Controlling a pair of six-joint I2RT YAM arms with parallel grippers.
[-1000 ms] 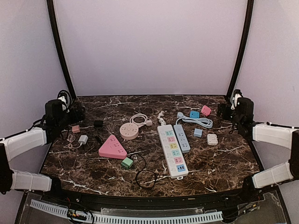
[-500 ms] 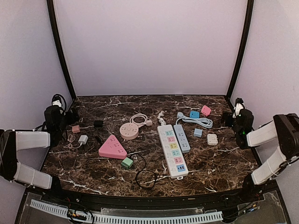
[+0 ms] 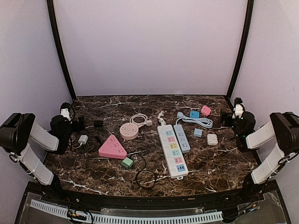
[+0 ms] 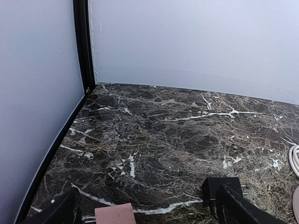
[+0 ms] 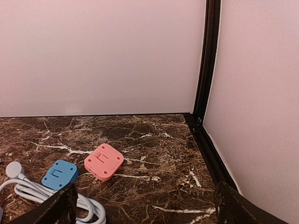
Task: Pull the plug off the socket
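Nearest, at 6 o'clock on the table [image 3: 219,163], a black cable [image 3: 145,178] loops up to the green plug [image 3: 127,162]. This plug seems to touch the near corner of the pink triangular socket [image 3: 112,147]; I judge these are the pair to separate. The left gripper [image 4: 147,207] at 9 o'clock and the right gripper [image 5: 147,207] at 3 o'clock are both fully spread and empty, well apart from the plug. Probably they are parked aside to leave the middle free. Farthest, at 1 o'clock, lies a pink adapter [image 5: 103,161].

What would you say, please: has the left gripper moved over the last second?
Yes. The left gripper has shifted toward the near edge, now level with the small black adapter instead of behind it.
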